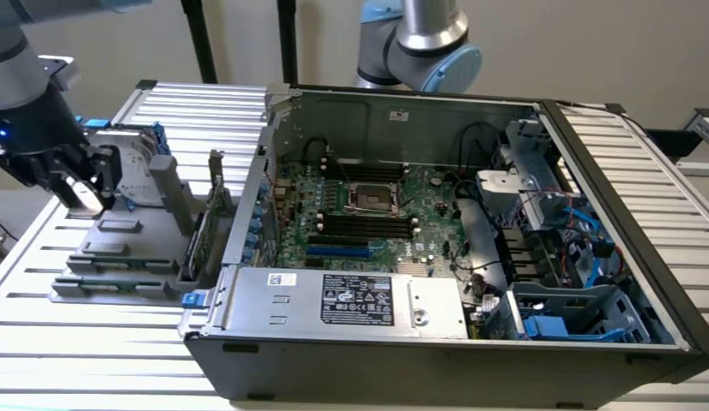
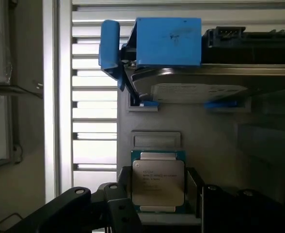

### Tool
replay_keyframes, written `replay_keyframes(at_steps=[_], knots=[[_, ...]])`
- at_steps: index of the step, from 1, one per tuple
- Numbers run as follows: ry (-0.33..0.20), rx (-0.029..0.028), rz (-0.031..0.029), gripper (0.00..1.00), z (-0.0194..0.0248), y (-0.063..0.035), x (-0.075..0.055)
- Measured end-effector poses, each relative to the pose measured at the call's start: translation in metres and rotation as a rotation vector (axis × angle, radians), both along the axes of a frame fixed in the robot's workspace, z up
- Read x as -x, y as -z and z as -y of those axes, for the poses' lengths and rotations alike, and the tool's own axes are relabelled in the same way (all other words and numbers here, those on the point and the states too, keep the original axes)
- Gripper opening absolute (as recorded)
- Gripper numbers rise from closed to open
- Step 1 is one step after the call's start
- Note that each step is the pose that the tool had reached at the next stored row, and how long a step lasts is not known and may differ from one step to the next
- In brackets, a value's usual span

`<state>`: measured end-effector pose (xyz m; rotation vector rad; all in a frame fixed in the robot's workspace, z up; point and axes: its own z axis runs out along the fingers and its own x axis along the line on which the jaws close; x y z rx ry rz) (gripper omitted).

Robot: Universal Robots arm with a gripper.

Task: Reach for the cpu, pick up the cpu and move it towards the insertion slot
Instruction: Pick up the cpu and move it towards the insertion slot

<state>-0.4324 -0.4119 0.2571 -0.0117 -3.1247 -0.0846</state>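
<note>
The cpu (image 2: 158,182), a flat square chip with a silvery top and pale green edges, sits between my two dark fingers (image 2: 120,206), which press on its opposite sides. My gripper (image 1: 83,195) hangs at the exterior view's left, just above the grey parts holder (image 1: 115,257), with the pale cpu (image 1: 87,197) showing between its fingers. The insertion slot (image 1: 372,199), a square socket with a shiny frame and dark centre, lies on the motherboard inside the open computer case, well off towards the exterior view's right of my gripper.
A silver hard drive with blue rails (image 2: 169,41) stands in the holder just beyond the cpu. The case wall (image 1: 246,201) and upright cards rise between the holder and the motherboard. A power supply (image 1: 343,300) fills the case's near side. Another arm (image 1: 429,43) stands behind.
</note>
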Motion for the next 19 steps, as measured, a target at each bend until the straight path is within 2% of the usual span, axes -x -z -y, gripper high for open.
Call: replay_keyframes(at_steps=[5,8,19], knots=[[0.000,0.0000,-0.0002,0.55,0.0020,-0.0226,-0.001],[0.000,0.0000,-0.0015,0.55,0.0028,-0.0362,-0.008],[0.000,-0.0018,-0.0117,0.55,0.0042,-0.0851,-0.056]])
